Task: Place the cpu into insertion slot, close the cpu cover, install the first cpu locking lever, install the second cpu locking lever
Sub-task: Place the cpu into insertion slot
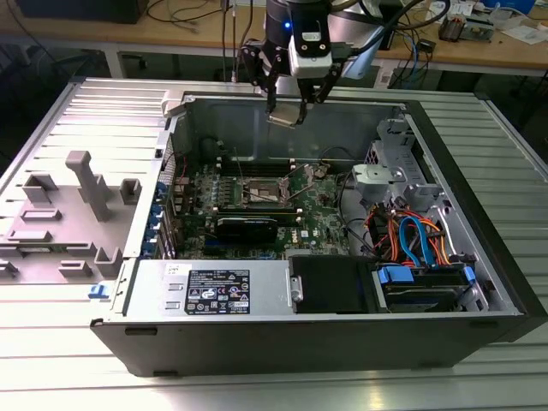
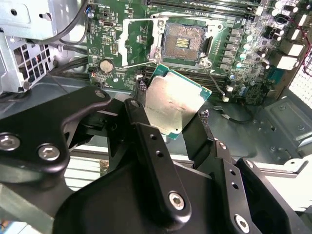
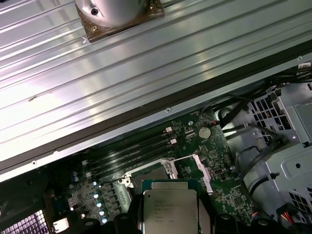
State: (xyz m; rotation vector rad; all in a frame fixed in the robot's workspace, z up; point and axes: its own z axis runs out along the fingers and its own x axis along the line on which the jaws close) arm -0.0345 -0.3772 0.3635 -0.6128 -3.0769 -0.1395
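cpu (image 2: 170,105) in jaws, insertion slot (image 2: 183,43) uncovered

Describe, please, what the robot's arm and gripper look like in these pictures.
The arm ends in a black wrist with a small blue light and a silver-grey block below it; dark cables loop beside it. The gripper has matte black jointed linkage fingers fastened with silver screws.

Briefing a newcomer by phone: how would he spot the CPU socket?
Inside the open black computer case, find the green motherboard. Near its middle lies the square, silver-rimmed insertion slot with a dark centre; its neighbours are long black slots, and its silver cpu cover stands open beside it.
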